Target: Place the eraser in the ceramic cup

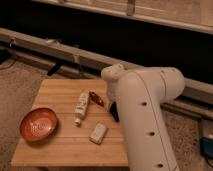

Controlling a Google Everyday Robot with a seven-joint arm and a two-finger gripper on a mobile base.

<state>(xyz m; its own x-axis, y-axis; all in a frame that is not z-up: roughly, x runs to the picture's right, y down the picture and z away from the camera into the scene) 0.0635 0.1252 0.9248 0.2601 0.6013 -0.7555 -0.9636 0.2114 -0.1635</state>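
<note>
Eraser (pixel 114 111), perhaps; gripper hidden behind arm (pixel 145 115).

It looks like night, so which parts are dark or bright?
Camera view: dim, warm light; the strip behind the table is nearly black; the white arm is brightest; the gripper is just a dark shape against the arm, over the table.

Small black flat eraser, not separable from the dark gripper (pixel 114 111)
The gripper stands upright at the white arm's (pixel 150 100) left edge, above the wooden surface's (pixel 60 92) right side; whether it holds the eraser cannot be told.
</note>
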